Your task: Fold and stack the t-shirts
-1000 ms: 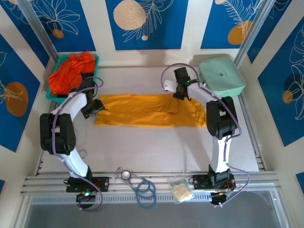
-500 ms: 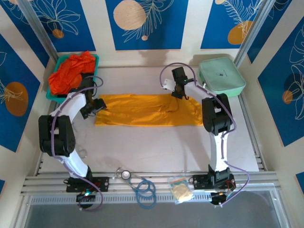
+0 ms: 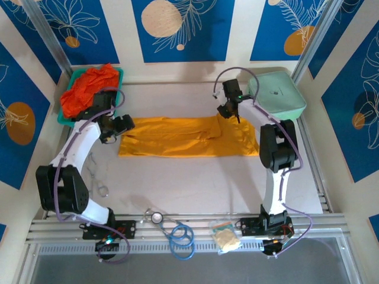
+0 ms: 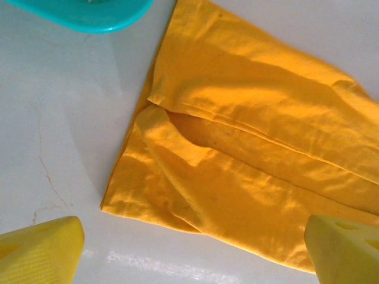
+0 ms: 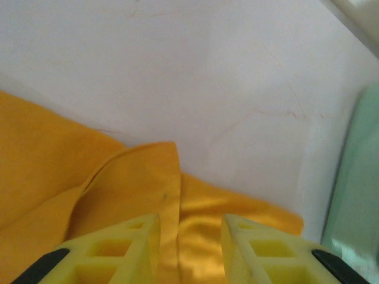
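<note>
A: Where's the yellow tee?
B: Flat mid-table, folded into a long strip. Red tees heaped in the tray.
A: Grippers?
B: Left gripper spread wide over the strip's left end. Right gripper opening above the cloth, empty.

A teal plastic tray sits at the table's far left corner; a pale mint-green padded case lies at the far right; along the near rail rest a stethoscope, a blue coiled cable and a small clear bag of pale contents.
</note>
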